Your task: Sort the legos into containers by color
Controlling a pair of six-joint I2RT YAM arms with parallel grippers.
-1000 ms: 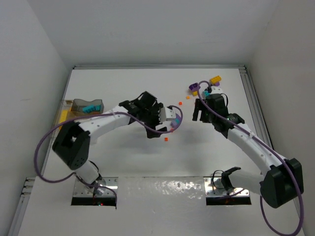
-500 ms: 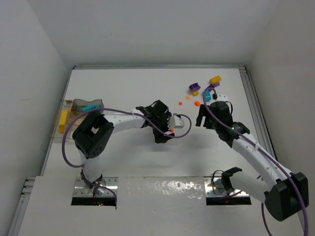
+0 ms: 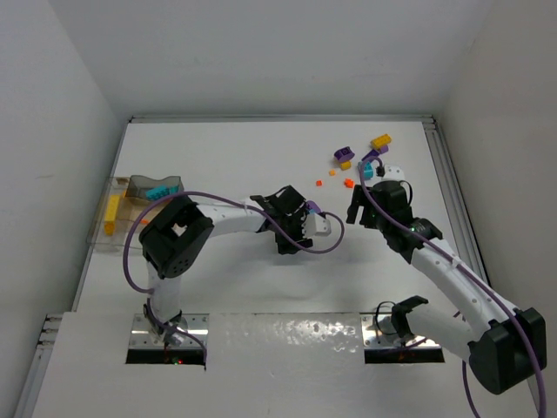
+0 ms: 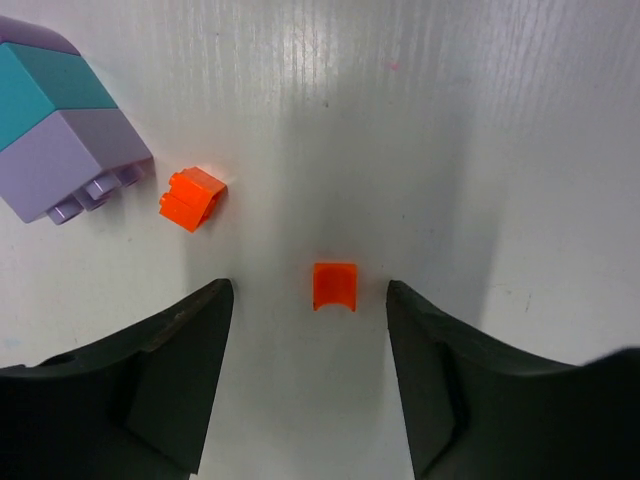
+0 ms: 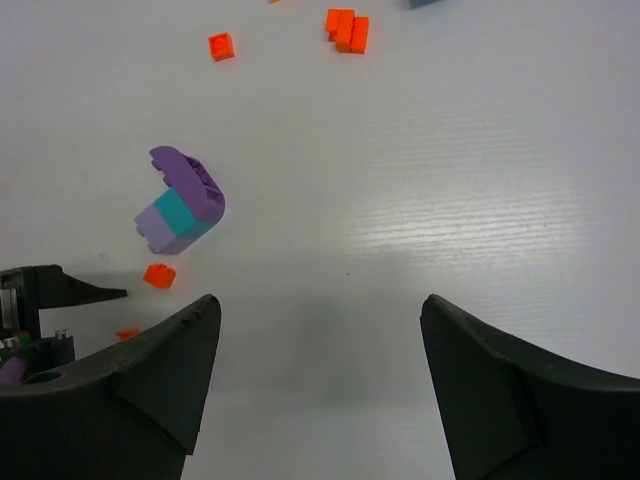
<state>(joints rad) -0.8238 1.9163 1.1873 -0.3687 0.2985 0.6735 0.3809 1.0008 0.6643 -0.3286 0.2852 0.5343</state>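
Observation:
My left gripper [image 4: 308, 290] is open and low over the table, with a small orange lego [image 4: 334, 285] lying between its fingertips, untouched. Another orange lego [image 4: 192, 197] and a purple-and-teal block [image 4: 60, 140] lie ahead to its left. In the top view the left gripper [image 3: 291, 237] is mid-table. My right gripper [image 5: 320, 300] is open and empty above bare table; it sees the same block [image 5: 180, 205] and orange bits [image 5: 347, 28]. The clear container [image 3: 104, 242] at the far left holds teal [image 3: 158, 190] and yellow [image 3: 112, 213] legos.
More legos lie at the back right: a purple one [image 3: 342, 154], a yellow one [image 3: 380, 140], a teal one [image 3: 368, 170] and small orange ones [image 3: 319, 183]. The right gripper [image 3: 357, 207] is just in front of them. White walls enclose the table on three sides.
My left gripper has swung right and come down over the small orange lego, jaws open. My right gripper has drawn back a little from the pile, then held still.

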